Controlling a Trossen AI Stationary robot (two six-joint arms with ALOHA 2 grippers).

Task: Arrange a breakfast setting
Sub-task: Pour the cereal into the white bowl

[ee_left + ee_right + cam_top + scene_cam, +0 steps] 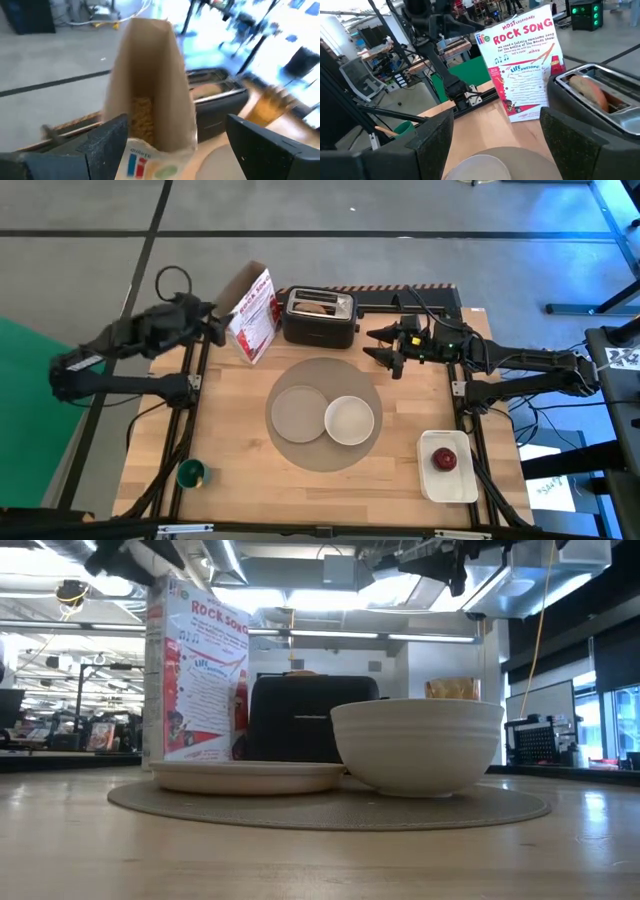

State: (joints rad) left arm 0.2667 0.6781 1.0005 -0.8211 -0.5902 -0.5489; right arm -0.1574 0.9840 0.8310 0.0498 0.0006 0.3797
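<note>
The round grey mat [325, 375] lies mid-table with the small grey plate [299, 412] and the white bowl [349, 420] side by side on it. The red apple [444, 459] lies on the white tray [452, 485]. The amber cup [452, 688] shows behind the bowl in the low view. A piece of brown bread [590, 92] sits in the black toaster's [320, 320] slot. My left gripper [218, 323] is open at the open top of a cereal box [150, 90]. My right gripper [382, 345] is open and empty, right of the toaster. The spoon is in the green cup.
The cereal box [252, 315] stands upright left of the toaster at the table's far side. A small green cup [191, 473] stands near the front left corner. Bare wood lies in front of the mat and to its left.
</note>
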